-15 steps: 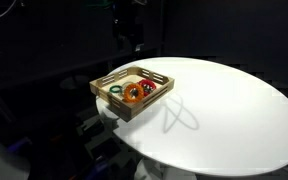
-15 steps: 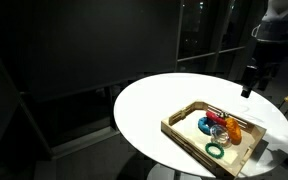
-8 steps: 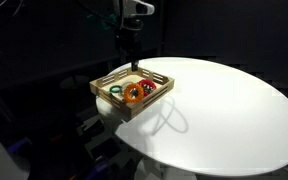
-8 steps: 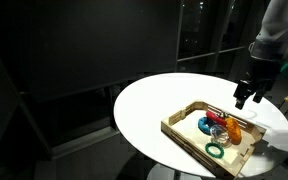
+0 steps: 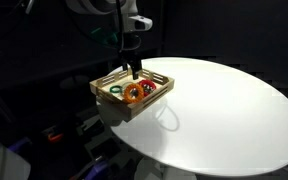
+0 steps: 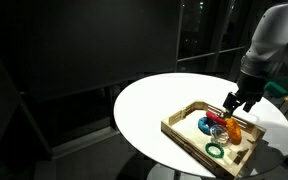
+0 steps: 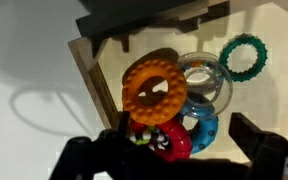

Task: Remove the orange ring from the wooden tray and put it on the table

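Jaws spread wide and empty, the black robot gripper (image 7: 174,150) hovers above the small bright orange ring (image 7: 154,90) in the slatted wooden tray (image 7: 87,72); approach under way, next likely a descent to pinch its rim

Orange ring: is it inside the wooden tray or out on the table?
Inside. The orange ring leans tilted within the walls of the wooden tray, overlapping a red ring. It is not on the white tabletop.

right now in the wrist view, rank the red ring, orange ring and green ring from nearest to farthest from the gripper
1. red ring, right at the gripper, bottom
2. orange ring, centre
3. green ring, top right
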`<state>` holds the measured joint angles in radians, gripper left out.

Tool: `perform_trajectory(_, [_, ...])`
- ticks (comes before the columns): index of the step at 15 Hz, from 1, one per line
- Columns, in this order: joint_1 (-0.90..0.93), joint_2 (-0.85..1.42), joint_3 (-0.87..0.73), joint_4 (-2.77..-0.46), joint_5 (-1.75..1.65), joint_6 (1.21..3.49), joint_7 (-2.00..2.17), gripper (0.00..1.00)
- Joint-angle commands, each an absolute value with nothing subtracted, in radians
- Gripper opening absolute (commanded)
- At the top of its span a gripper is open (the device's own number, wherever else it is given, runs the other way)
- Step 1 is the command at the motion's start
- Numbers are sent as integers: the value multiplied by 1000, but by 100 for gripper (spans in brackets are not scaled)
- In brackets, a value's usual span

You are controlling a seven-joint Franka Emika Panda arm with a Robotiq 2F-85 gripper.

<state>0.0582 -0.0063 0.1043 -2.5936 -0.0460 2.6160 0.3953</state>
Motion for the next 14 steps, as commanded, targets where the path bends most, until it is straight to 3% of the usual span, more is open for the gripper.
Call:
perform_trajectory(1, [73,29,98,-2589,-126,2627,495,100])
perform_trajectory(14, [117,138,45,-2543,-297,2627,655,100])
